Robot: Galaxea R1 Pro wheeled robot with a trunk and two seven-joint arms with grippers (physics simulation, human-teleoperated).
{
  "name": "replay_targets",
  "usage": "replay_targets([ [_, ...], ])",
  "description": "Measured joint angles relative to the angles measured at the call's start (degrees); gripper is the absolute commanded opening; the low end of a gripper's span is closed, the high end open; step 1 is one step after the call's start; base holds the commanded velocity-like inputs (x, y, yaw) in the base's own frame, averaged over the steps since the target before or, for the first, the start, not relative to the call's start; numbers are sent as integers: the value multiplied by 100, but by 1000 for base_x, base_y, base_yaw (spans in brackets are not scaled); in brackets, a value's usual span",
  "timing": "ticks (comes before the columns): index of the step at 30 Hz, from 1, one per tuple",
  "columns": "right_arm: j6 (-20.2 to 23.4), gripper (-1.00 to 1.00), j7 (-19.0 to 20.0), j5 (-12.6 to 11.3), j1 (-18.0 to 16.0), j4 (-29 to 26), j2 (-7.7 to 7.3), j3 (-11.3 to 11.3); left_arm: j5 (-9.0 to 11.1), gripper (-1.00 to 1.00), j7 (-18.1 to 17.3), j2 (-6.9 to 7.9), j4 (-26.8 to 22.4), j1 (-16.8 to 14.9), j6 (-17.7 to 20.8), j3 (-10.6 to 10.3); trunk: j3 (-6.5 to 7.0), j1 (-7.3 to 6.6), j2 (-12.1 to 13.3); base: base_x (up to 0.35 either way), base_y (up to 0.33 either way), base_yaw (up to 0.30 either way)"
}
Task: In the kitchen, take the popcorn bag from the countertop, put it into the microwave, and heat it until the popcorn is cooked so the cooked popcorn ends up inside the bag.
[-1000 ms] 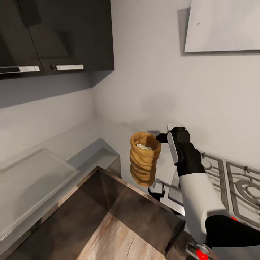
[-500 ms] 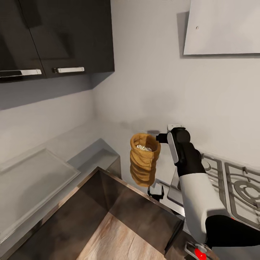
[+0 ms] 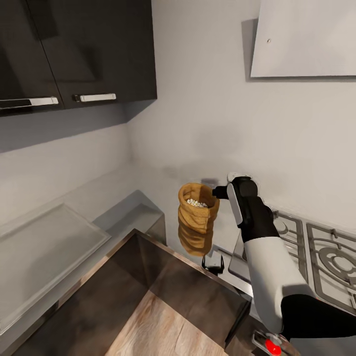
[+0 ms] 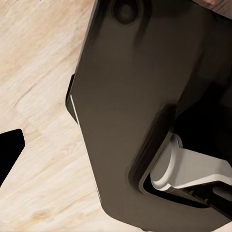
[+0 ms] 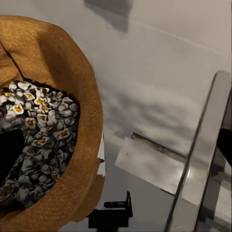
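Over the past second the right gripper (image 3: 216, 193) eased slightly left and away from the camera in the head view, moving towards the popcorn bag (image 3: 197, 217), which it did not yet hold. The bag, not yet held and standing upright, sat at about the same height and looked about the same size as before. The whole picture also slid a little, the cooktop (image 3: 316, 257) and range hood (image 3: 301, 37) drifting left, which pointed to the camera itself having turned.

Your right arm (image 3: 267, 267) was raised, extended forward, wrist bent inward; right gripper (image 3: 217, 192) was open around popcorn bag (image 3: 197, 217) rim, not holding it.
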Motion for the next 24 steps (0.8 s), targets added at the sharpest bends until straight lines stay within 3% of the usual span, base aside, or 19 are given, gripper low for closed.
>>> replay_targets([
  [5, -300, 100, 50, -13, -1, 511, 2, 2, -2, 100, 0, 0, -2, 0, 0, -1, 0, 0, 0, 0, 0, 0],
  [17, -860, 100, 58, -25, 6, 686, 27, 1, -3, 100, -3, 5, -2, 0, 1, -1, 0, 0, -1, 0, 0, 0],
  [24, -928, 100, 61, 62, -64, 659, 13, 78, 4, 100, 1, 5, -3, 0, -8, -1, 0, 0, -1, 0, 0, 0],
])
